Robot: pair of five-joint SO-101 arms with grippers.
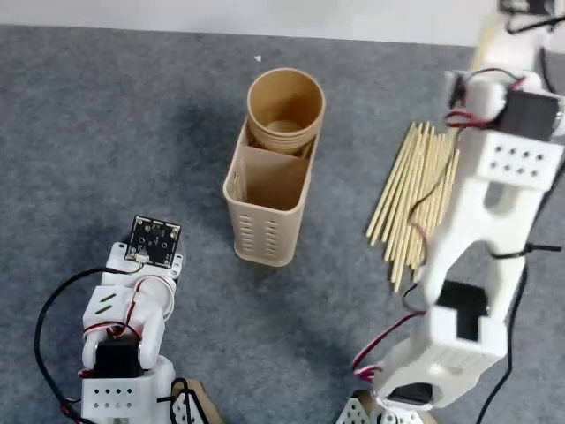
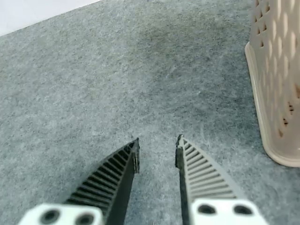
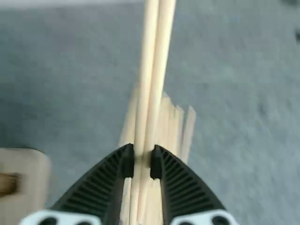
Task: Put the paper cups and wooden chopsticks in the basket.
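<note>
Grey felt mat (image 1: 106,132): covering the table under all items.

Right arm (image 1: 481,230): white, hanging over the far end of the chopstick pile.

Basket (image 1: 260,238): beige, slotted walls, two compartments, standing upright mid-mat with its opening facing up; its long axis is running near to far.

Left arm (image 1: 132,300): sitting near-left of the basket, well apart from the pile.

Chopstick pile (image 1: 419,199): pale wood, lying flat on the mat right of the basket and outside it, fanning slightly, with its long axis slanting from near-left to far-right.

Paper cups (image 1: 284,124): brown nested stack, standing mouth-up in the basket's far compartment.

Left gripper (image 2: 157,147): jaws standing narrowly apart, holding nothing, over bare mat beside the basket wall (image 2: 276,93).

Right gripper (image 3: 142,161): jaws pinching two chopsticks (image 3: 152,70), which are pointing straight away from the gripper above the pile.
</note>
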